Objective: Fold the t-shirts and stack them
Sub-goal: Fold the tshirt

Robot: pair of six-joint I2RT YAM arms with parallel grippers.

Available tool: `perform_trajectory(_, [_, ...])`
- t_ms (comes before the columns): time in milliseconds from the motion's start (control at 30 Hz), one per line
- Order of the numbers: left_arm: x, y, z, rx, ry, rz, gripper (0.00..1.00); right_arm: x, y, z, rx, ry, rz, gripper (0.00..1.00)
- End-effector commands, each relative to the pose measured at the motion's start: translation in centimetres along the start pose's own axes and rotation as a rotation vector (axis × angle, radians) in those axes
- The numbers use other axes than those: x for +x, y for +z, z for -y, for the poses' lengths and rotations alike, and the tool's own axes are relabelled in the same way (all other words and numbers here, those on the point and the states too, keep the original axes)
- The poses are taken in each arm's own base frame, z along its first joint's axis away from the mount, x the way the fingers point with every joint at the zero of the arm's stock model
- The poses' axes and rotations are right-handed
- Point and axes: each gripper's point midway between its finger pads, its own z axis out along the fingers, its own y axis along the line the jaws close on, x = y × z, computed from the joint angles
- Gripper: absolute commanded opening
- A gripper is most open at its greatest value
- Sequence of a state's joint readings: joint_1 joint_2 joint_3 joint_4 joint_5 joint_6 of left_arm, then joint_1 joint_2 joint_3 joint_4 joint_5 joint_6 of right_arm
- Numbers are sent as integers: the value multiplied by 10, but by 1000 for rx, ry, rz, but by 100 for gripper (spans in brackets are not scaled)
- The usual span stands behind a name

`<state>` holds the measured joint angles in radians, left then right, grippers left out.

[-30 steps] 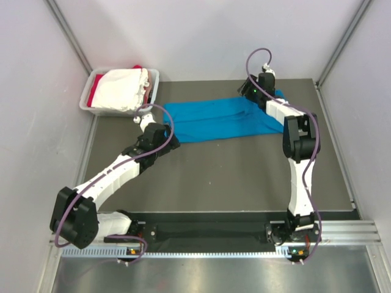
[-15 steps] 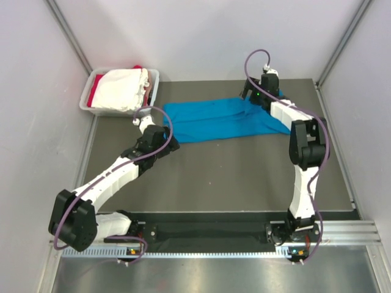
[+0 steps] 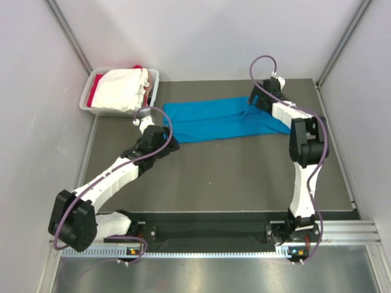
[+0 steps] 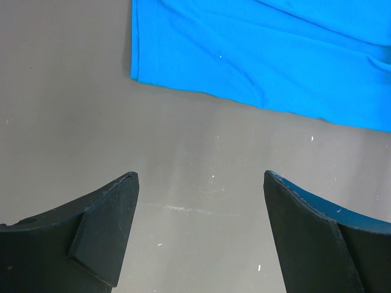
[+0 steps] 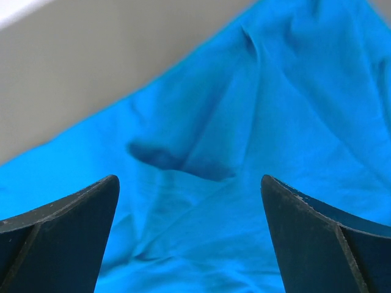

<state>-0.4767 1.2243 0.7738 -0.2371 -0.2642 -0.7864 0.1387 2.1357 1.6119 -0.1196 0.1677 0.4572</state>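
Blue shirt (image 3: pixel 214 120): lies on the table (image 3: pixel 214 177) at 12 o'clock, spread as a long band running from 9 to 3. The right end is rumpled.

Left gripper (image 4: pixel 200 176): jaws wide apart, nothing held. It hangs over bare table. The shirt's near left corner lies at 12 o'clock from it, clear of both fingers (image 4: pixel 104 226).

Right gripper (image 5: pixel 189 178): at 1 o'clock on the table, over the shirt's right end. Jaws wide apart, no cloth between them. A creased fold sits below at its 11 o'clock. Whether the tips touch the cloth cannot be told.

Tub (image 3: pixel 154 76): at 10 o'clock, far left corner. It holds the white shirt (image 3: pixel 122 88) on top, with the red shirt (image 3: pixel 91 97) showing at its 9 o'clock side.
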Motion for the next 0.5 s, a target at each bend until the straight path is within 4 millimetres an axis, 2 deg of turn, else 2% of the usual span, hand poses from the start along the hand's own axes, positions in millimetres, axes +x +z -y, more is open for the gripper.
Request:
perform_trajectory(0, [-10,-6,2,15,-6,44,88,-16,14,-5,0,75,39,100])
perform_trajectory(400, [-7,-1,1,5,-3,29,87,-13,36,-23,-86,108,46,100])
perform_trajectory(467, [-6,0,1,5,-2,27,87,-10,39,-24,-90,114,32,97])
